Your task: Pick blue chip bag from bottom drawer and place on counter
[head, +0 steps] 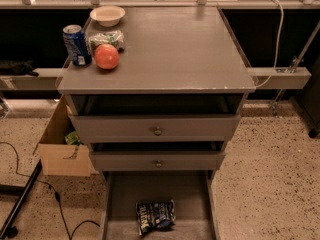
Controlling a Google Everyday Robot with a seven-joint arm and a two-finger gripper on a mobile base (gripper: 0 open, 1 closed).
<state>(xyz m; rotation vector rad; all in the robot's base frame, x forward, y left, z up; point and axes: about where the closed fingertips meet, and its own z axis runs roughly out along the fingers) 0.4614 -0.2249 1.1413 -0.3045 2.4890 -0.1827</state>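
Speckled floor [270, 174] surrounds a grey drawer cabinet. The blue chip bag [156, 215] lies crumpled on the floor of the pulled-out bottom drawer [120, 204], about midway between its side walls and touching neither. The hand's state cannot be told. A good pick would likely descend from above, clear of the middle drawer [157, 160], and pinch a raised fold. The bench [175, 49] is bare on the right, away from the soda can [77, 45] and the round red fruit [106, 57].

Nothing is legible from here: the blue chip bag [156, 215] in the bottom drawer [150, 189] carries white lettering (I cannot make it out), the soda can [77, 45] likewise.
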